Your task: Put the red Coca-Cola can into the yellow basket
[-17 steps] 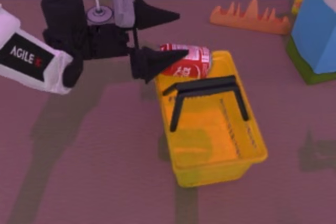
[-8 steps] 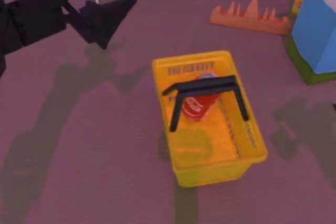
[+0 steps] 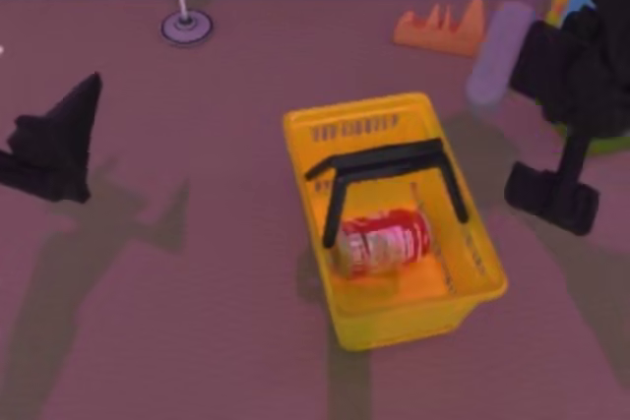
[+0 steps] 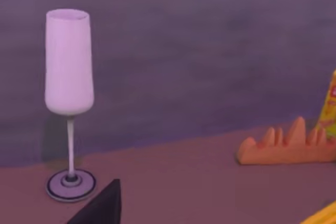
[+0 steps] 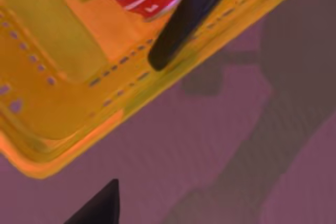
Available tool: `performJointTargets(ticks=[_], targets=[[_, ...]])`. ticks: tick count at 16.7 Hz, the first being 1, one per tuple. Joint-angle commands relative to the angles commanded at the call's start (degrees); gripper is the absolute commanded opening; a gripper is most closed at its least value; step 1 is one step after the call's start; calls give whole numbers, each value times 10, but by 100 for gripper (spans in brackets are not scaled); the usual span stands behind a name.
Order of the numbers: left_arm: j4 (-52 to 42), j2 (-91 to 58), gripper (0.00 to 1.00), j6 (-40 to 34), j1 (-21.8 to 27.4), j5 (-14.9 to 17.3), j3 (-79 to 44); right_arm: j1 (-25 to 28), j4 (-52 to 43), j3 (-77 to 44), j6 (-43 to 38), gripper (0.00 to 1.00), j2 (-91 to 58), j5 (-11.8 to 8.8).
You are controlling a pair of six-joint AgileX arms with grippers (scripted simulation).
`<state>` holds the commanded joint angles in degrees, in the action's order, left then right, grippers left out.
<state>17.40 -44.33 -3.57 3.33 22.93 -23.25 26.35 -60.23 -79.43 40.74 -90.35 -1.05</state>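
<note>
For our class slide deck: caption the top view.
Red Coca-Cola can lying inside the yellow plastic basket, both claws clear.

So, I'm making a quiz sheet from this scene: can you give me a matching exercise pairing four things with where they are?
Things:
1. red Coca-Cola can
2. wine glass
3. orange spiked rack
4. left gripper

Places:
A. far edge, right of centre
B. lying inside the yellow basket
C. table's left edge
D. far edge, left of centre

Pairs: 1-B, 2-D, 3-A, 4-C
</note>
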Motion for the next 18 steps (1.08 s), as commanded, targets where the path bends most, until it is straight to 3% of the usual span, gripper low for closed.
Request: performJointTargets(ticks=[5, 9, 12, 18], targets=[[-105, 263, 100, 13, -27, -127, 133, 70, -138, -225, 111, 100, -216, 4], [-156, 394, 100, 28, -40, -199, 204, 108, -206, -356, 172, 100, -327, 9], [-172, 438, 100, 35, -44, -226, 230, 122, -228, -406, 195, 100, -365, 12], [-174, 443, 100, 36, -45, -229, 233, 121, -229, -410, 197, 100, -368, 12]])
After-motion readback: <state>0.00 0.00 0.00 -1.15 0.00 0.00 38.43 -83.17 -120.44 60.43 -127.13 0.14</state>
